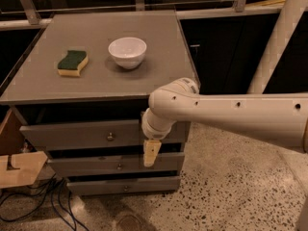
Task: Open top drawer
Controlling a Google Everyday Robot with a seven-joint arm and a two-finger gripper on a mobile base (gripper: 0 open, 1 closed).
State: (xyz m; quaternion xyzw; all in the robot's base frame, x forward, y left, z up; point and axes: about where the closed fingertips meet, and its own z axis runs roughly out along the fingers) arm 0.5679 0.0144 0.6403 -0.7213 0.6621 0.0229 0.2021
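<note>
The top drawer (77, 134) is the uppermost and widest of three grey drawer fronts under the grey cabinet top, with a small round metal knob (110, 136) at its centre. It stands slightly forward of the dark gap above it. My gripper (150, 153) hangs from the white arm (231, 114) that reaches in from the right. Its pale tip points down in front of the right part of the drawers, to the right of the knob and slightly below it, apart from it.
A white bowl (127, 52) and a green-and-yellow sponge (72, 63) sit on the cabinet top (159, 71). Two narrower drawers (96, 166) lie below. A wooden piece (19, 167) and cables (43, 201) are at the left on the speckled floor.
</note>
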